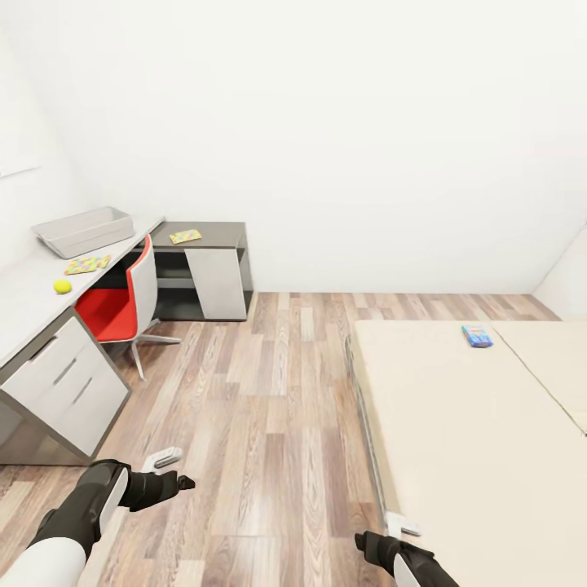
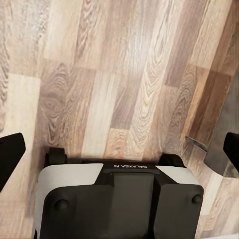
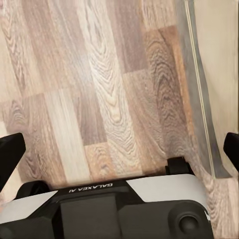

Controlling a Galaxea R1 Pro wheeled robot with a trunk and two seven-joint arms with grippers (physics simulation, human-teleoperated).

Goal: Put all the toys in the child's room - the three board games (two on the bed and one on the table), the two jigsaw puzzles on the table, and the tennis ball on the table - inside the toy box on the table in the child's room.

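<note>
Left gripper (image 1: 186, 483) and right gripper (image 1: 360, 540): fingers spread wide, held nothing, low over floor (image 1: 269, 408). Blue board game (image 1: 477, 336) lay far on bed (image 1: 456, 440); light, stiff, probably best pinched by edges. Toy box (image 1: 83, 231), puzzle (image 1: 87, 264), tennis ball (image 1: 63, 286) on left surface (image 1: 24, 310); ball likely rolls. Wrist views showed planks close; head view showed toys.
</note>
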